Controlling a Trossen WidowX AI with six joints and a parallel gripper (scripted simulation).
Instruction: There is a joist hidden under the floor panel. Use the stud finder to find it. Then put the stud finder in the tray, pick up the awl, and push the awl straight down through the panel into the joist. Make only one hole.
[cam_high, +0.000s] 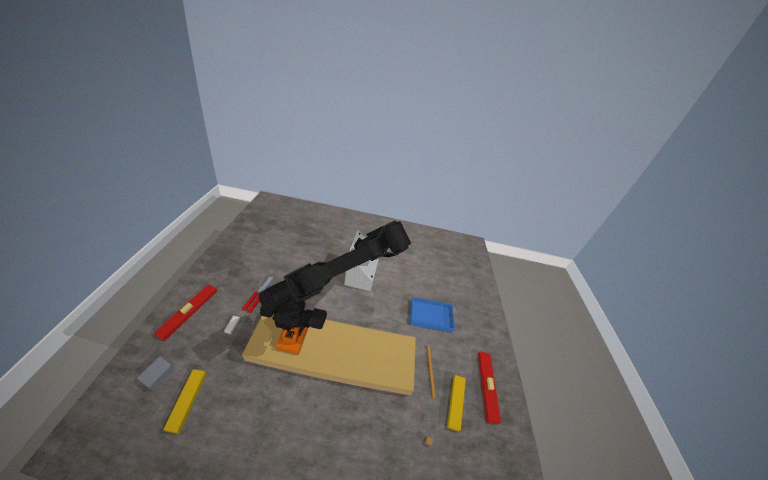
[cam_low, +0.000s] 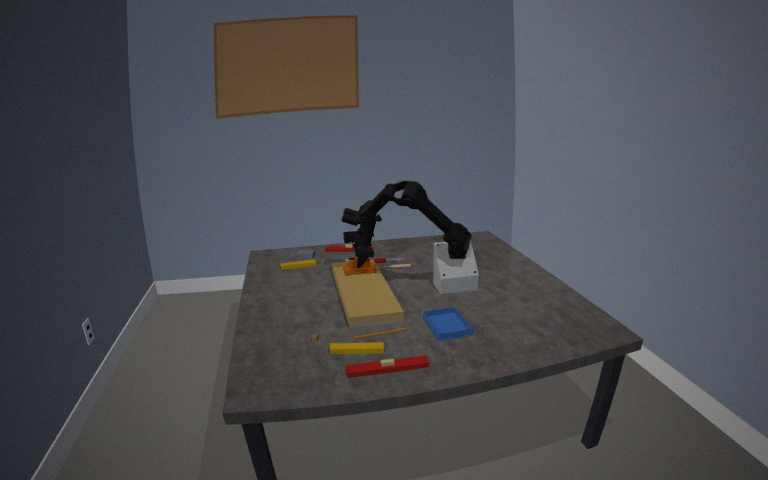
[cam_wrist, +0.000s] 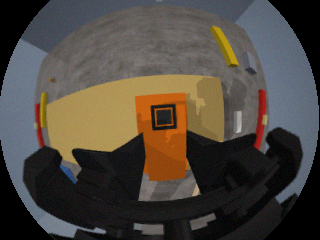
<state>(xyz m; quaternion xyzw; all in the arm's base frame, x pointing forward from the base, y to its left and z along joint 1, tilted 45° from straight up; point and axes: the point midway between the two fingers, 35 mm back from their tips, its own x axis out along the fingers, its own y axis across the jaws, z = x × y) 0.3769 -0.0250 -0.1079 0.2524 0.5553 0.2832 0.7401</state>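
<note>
My gripper (cam_high: 291, 333) (cam_low: 360, 261) (cam_wrist: 163, 132) is shut on the orange stud finder (cam_high: 292, 342) (cam_low: 360, 267) (cam_wrist: 162, 120). It holds the stud finder flat on the end of the tan floor panel (cam_high: 351, 358) (cam_low: 368, 300) (cam_wrist: 87, 120) that lies farthest from the tray. The stud finder's square window shows dark in the wrist view. The blue tray (cam_high: 431, 326) (cam_low: 453, 335) is empty, beyond the panel's other end. A red-handled tool (cam_high: 252, 300) (cam_low: 380, 260) and a wooden-handled tool (cam_low: 399, 264) lie just off the panel beside my gripper. I cannot tell which one is the awl.
Red levels (cam_high: 185, 311) (cam_high: 489, 387) and yellow bars (cam_high: 184, 400) (cam_high: 455, 402) lie on both sides of the panel. There are also a grey block (cam_high: 154, 372), a small white block (cam_high: 231, 324), an orange rod (cam_high: 431, 371) and a tiny brown cube (cam_high: 428, 440). The arm's white base (cam_high: 360, 274) stands behind the panel.
</note>
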